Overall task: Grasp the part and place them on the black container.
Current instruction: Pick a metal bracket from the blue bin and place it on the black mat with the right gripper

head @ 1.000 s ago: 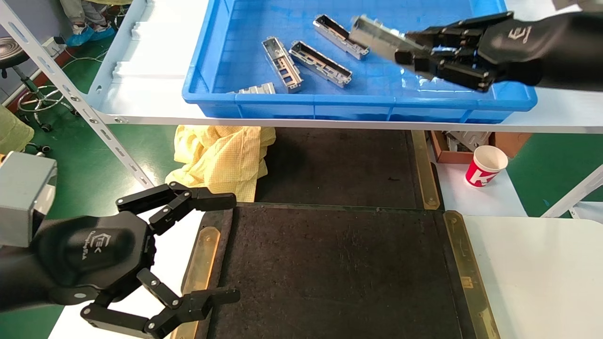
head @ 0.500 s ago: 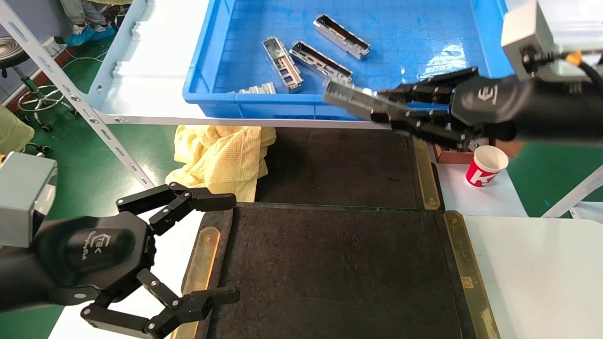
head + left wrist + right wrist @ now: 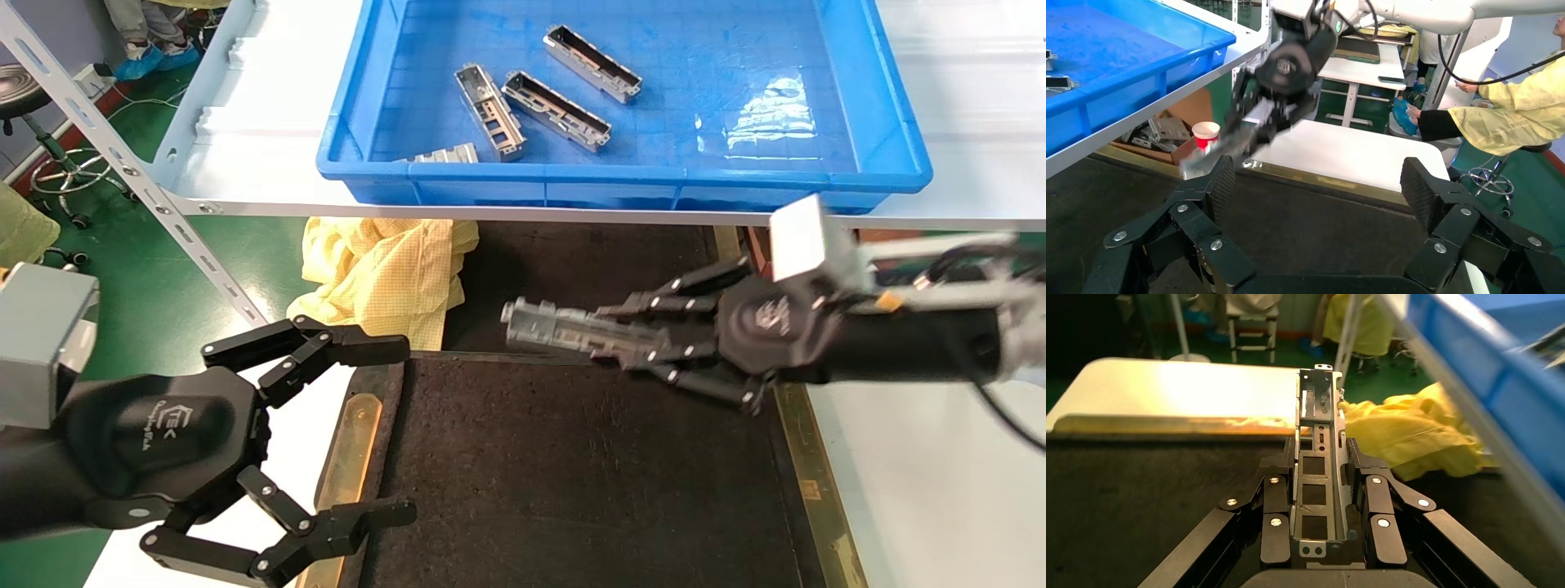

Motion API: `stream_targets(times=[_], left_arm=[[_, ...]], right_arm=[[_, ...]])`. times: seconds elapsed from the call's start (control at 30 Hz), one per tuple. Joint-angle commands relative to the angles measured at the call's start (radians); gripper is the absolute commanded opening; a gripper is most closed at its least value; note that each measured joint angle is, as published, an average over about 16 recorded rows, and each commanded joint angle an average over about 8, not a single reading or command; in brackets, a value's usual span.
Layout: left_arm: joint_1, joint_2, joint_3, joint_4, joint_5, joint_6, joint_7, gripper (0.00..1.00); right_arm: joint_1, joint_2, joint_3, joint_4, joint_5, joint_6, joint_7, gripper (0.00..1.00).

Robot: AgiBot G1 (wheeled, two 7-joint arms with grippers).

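Nearest the camera, the left gripper (image 3: 372,433) hangs with its fingers spread wide apart and nothing between them, over the near left corner of the black container (image 3: 572,474), above the brass strip (image 3: 347,457) on that side. Beyond it, the right gripper (image 3: 633,343) reaches in from the right above the container's far edge, its fingers clamped on 1 part (image 3: 552,324), which is held off the surface and juts out past the fingertips toward the left. From the right wrist, that part (image 3: 1319,471) sits lengthwise between the black fingers (image 3: 1275,505), its row of square cut-outs facing the camera. Behind the container lies a yellow cloth (image 3: 384,269), and a second dark tray (image 3: 596,286) sits under the shelf. Farthest back, on the white shelf (image 3: 245,163), the blue bin (image 3: 637,175) holds 4 more parts: 3 (image 3: 556,110) lying loose near its middle and 1 (image 3: 445,153) against its near wall.
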Motion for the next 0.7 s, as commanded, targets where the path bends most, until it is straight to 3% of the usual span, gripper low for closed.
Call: stream_targets(times=[0.03,0.23,0.5,0.7], left_arm=[[0.000,0.000,0.000,0.000,0.000,0.000,0.000,1.00],[0.000,0.000,0.000,0.000,0.000,0.000,0.000,1.00],[0.000,0.000,0.000,0.000,0.000,0.000,0.000,1.00],[0.000,0.000,0.000,0.000,0.000,0.000,0.000,1.00]], right_arm=[[-0.014,-0.015,-0.023,-0.007,-0.001,0.002,-0.028,0.00],[-0.057,-0.116,-0.057,-0.131,-0.023,0.043,-0.165,0.00],[-0.100,-0.275,-0.072,-0.308,-0.064,0.224,-0.350,0.00],[-0.124,-0.375,-0.067,-0.389,-0.062,0.301,-0.441,0.00]])
